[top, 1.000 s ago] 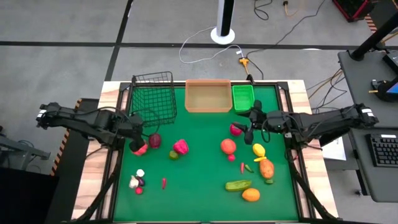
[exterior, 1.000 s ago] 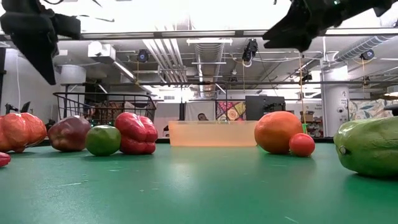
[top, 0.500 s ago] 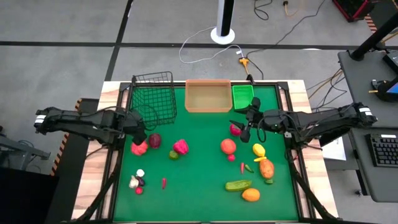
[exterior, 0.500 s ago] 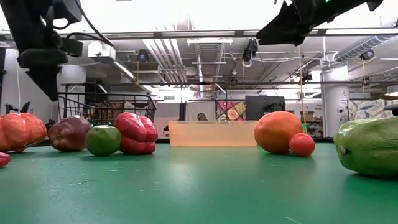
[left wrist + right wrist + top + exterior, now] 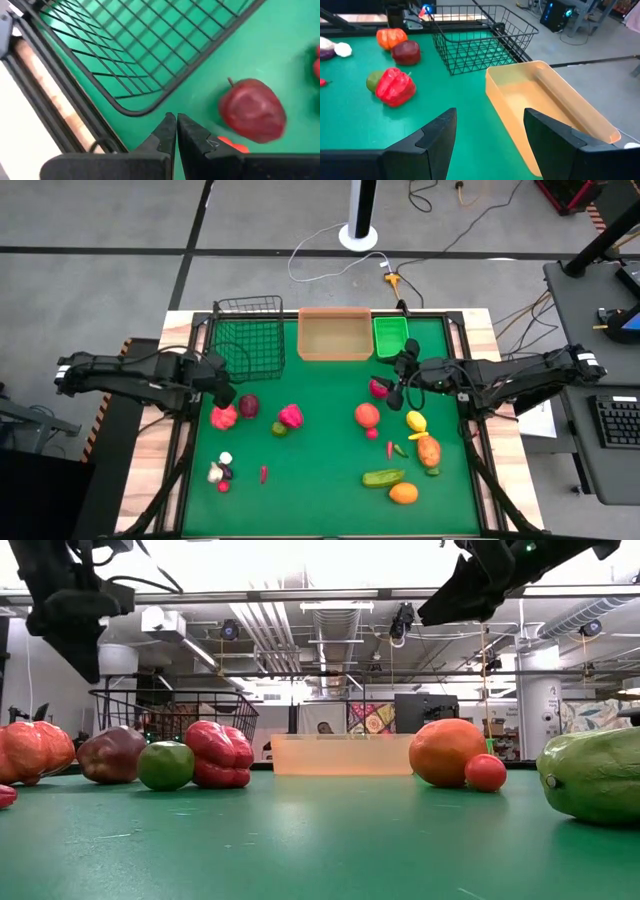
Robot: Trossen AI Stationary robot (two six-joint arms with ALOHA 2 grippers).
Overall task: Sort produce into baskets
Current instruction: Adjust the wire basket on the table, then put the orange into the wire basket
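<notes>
Left gripper (image 5: pixel 226 393) now nearer wire basket (image 5: pixel 248 335).

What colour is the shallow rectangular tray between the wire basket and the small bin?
Tan, a pale orange-beige tray; the right wrist view shows it best.

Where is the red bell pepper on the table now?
In the high view, the red bell pepper lies left of centre, beside the green lime, right of the dark red apple.

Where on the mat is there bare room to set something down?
Free: the middle strip between the red pepper and the orange fruit, below the tan tray; also the near edge between the small chilli and the cucumber. Crowded: the right side around the carrot.
</notes>
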